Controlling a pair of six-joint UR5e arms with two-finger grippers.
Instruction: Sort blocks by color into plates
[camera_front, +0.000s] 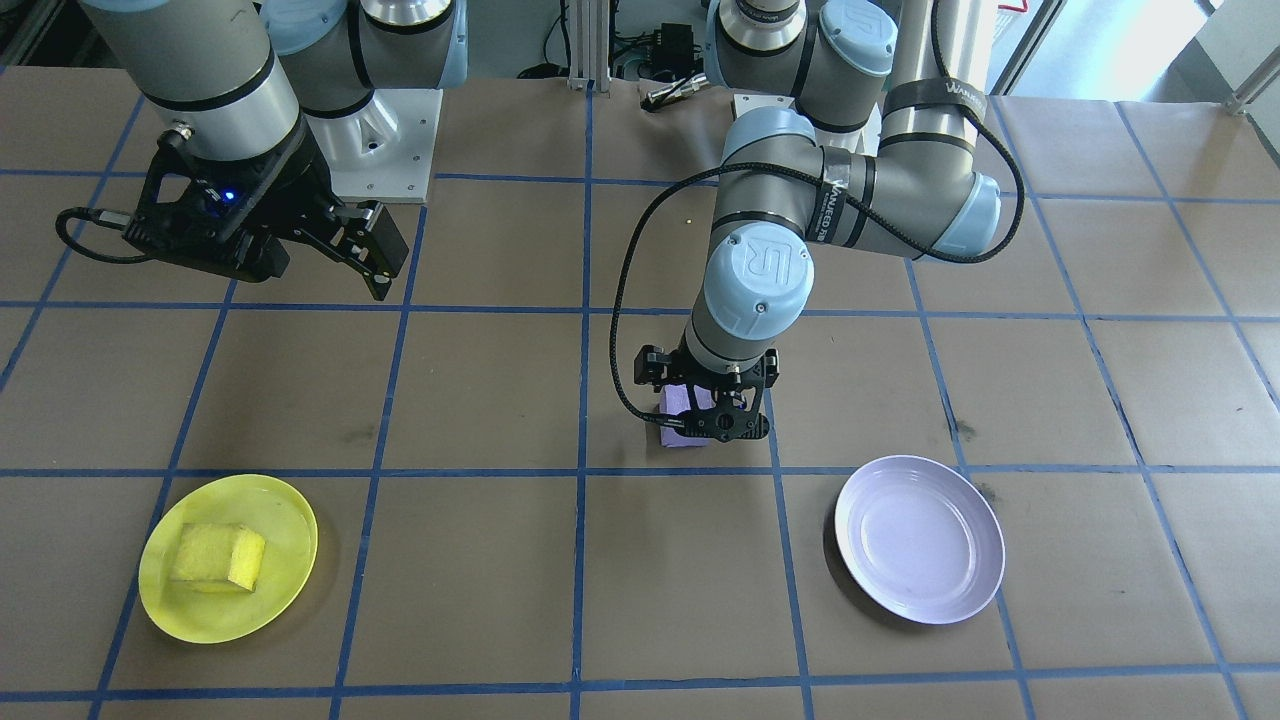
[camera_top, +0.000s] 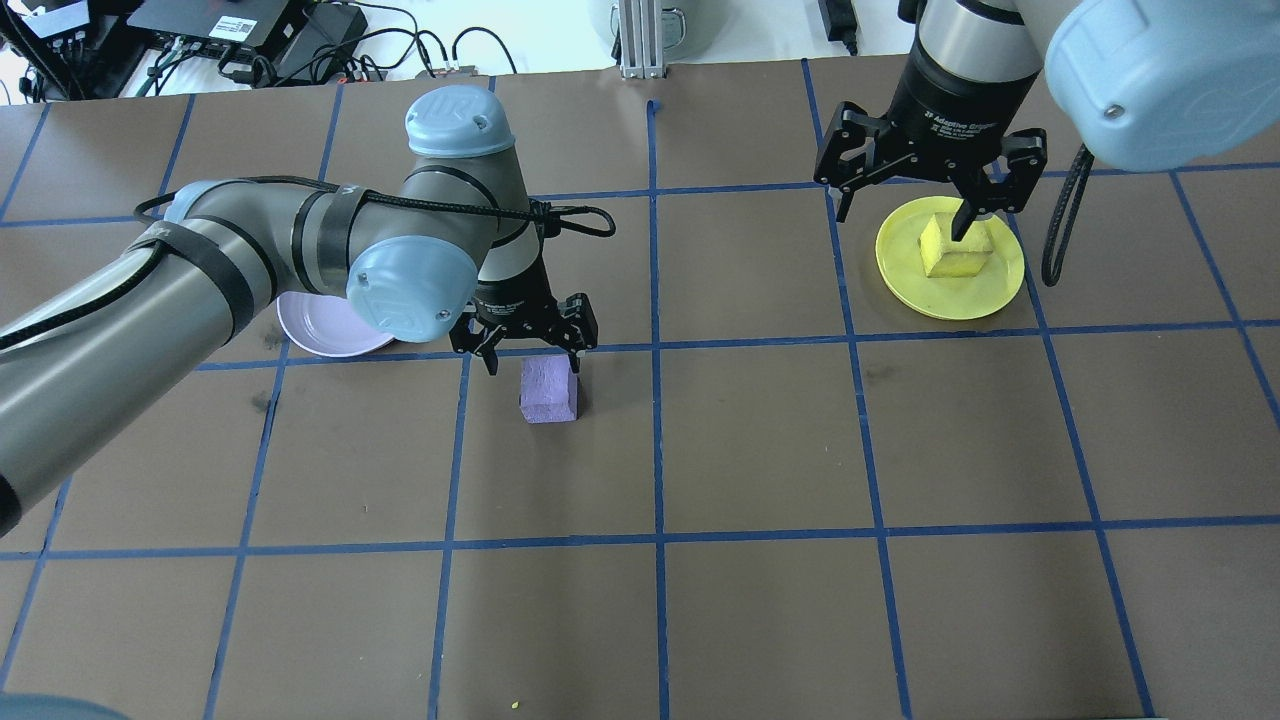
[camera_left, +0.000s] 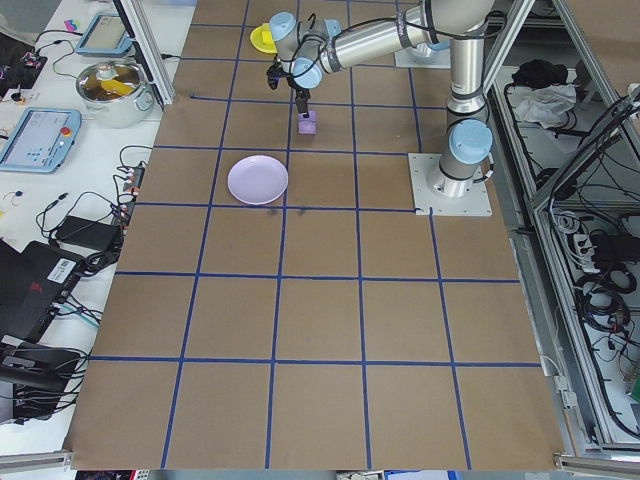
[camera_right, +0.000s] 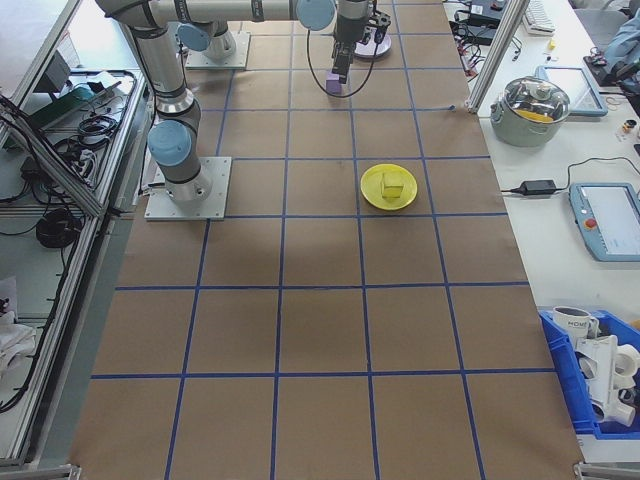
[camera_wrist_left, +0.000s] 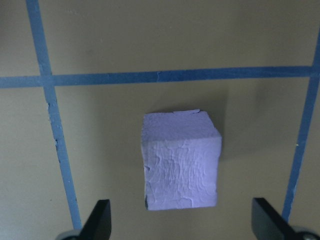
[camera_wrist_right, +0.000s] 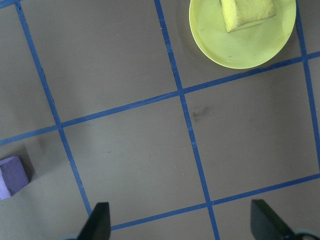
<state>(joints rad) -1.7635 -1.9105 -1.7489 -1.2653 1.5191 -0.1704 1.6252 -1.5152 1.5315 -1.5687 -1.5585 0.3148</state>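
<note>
A purple block (camera_top: 548, 390) rests on the brown table near its middle. My left gripper (camera_top: 531, 352) hangs open right over this block (camera_wrist_left: 182, 160), its fingertips (camera_wrist_left: 100, 222) wide on either side and not touching it. The yellow block (camera_front: 218, 555) lies in the yellow plate (camera_front: 290, 510). High up, between that plate (camera_top: 900, 262) and the arm bases, my right gripper (camera_top: 925, 205) stands open and holds nothing. Partly behind my left arm sits the lavender plate (camera_top: 325, 335), which shows bare in the front-facing view (camera_front: 920, 540).
Blue tape lines (camera_top: 655, 345) divide the brown paper table into squares. The two arm bases (camera_front: 385, 140) stand at the robot's edge. A pot (camera_right: 540, 105) and tablets (camera_right: 610, 220) sit on a bench beyond the table's far edge.
</note>
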